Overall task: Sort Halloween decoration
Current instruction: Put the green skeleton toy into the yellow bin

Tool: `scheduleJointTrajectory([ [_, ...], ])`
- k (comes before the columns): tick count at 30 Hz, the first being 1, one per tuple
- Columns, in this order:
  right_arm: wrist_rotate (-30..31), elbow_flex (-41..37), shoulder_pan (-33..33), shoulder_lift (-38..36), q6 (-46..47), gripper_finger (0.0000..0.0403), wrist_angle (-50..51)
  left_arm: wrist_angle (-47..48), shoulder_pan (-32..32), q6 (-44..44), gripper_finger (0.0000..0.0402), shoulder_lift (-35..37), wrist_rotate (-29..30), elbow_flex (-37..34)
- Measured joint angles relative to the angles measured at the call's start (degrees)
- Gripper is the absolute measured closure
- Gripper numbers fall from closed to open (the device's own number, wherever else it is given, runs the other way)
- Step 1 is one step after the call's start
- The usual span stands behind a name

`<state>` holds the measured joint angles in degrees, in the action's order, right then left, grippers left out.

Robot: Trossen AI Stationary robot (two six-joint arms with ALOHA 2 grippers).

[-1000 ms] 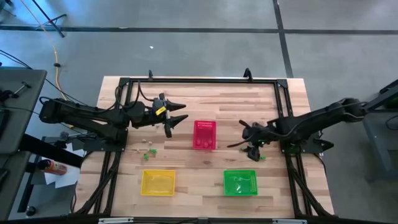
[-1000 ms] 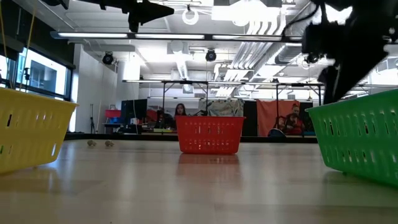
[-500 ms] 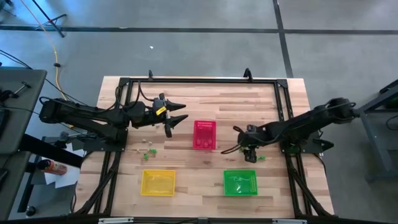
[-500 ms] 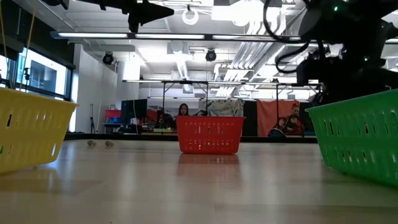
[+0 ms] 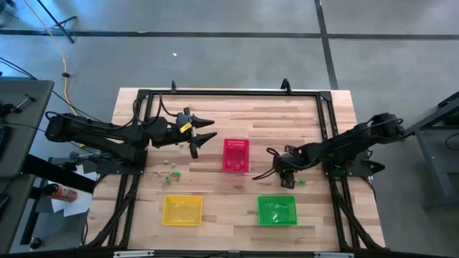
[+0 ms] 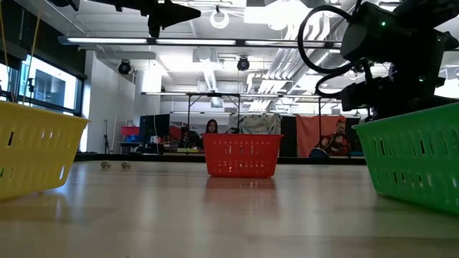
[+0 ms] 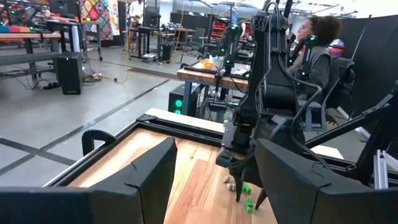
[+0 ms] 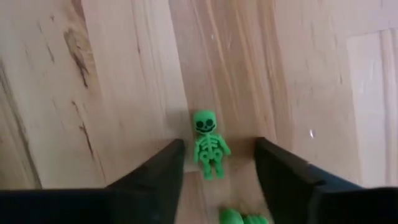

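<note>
An open-plan robotics lab: exposed ceiling ducts (image 6: 301, 64), workbenches (image 7: 211, 71) with equipment, polished concrete floor (image 5: 215, 57).

Bare light wooden tabletop (image 5: 215, 197) lies open between the yellow mesh basket (image 5: 181, 210) and the green mesh basket (image 5: 277, 210), and from both up to the pink-red mesh basket (image 5: 236, 155) at the centre. A black metal frame (image 5: 229, 93) rims the table's edges. Small green and pale trinkets (image 5: 172, 173) dot the boards left of the pink-red basket. A tiny green skeleton figure (image 8: 209, 146) lies on the wood between the right gripper's (image 5: 281, 166) spread fingers (image 8: 152, 174).
</note>
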<state>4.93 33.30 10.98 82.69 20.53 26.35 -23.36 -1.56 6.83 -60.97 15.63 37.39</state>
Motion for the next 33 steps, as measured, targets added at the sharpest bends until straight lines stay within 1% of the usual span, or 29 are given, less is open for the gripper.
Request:
scheduleJointTrajectory([
  [7, 0.6, 0.0, 0.0, 0.1, 1.9, 0.0368, 0.4, 0.0, 0.0, 0.0, 0.0190, 0.0, 0.0, 0.0],
  [9, 0.7, 0.0, 0.0, 0.0, 3.1, 0.0389, 0.7, 0.0, 0.0, 0.0, 0.0190, 0.0, 0.0, 0.0],
  [10, 0.7, -0.1, 0.0, -0.1, 3.5, 0.0391, 0.7, 0.0, 0.0, 0.0, 0.0190, 0.0, 0.0, 0.0],
  [14, 0.7, -0.3, -0.1, -2.2, 4.1, 0.0376, 0.7, -0.1, 0.0, 0.0, 0.0190, 0.0, 0.0, 0.0],
  [16, 1.5, -0.4, -0.1, -4.2, 4.0, 0.0378, 2.2, 0.0, 0.0, 0.0, 0.0190, 0.0, 0.0, 0.0],
  [20, 5.6, 2.1, -0.1, -8.9, 4.5, 0.0396, 10.0, 0.0, 0.0, 0.0, 0.0190, 0.0, 0.0, 0.0],
  [23, 9.3, 4.6, -0.1, -12.3, 3.0, 0.0396, 14.0, 0.0, 0.0, 0.0, 0.0190, 0.0, 0.0, 0.0],
  [28, 14.2, 8.9, -0.2, -16.9, -1.4, 0.0393, 8.1, 0.0, 0.0, 0.0, 0.0190, 0.0, 0.0, 0.0],
  [31, 15.9, 10.2, -0.6, -17.8, -4.1, 0.0393, -1.6, 0.0, 0.0, 0.0, 0.0190, 0.0, 0.0, 0.0],
  [33, 15.5, 10.0, -1.2, -17.6, -5.2, 0.0393, -9.3, 0.0, 0.0, 0.0, 0.0190, 0.0, 0.0, 0.0],
])
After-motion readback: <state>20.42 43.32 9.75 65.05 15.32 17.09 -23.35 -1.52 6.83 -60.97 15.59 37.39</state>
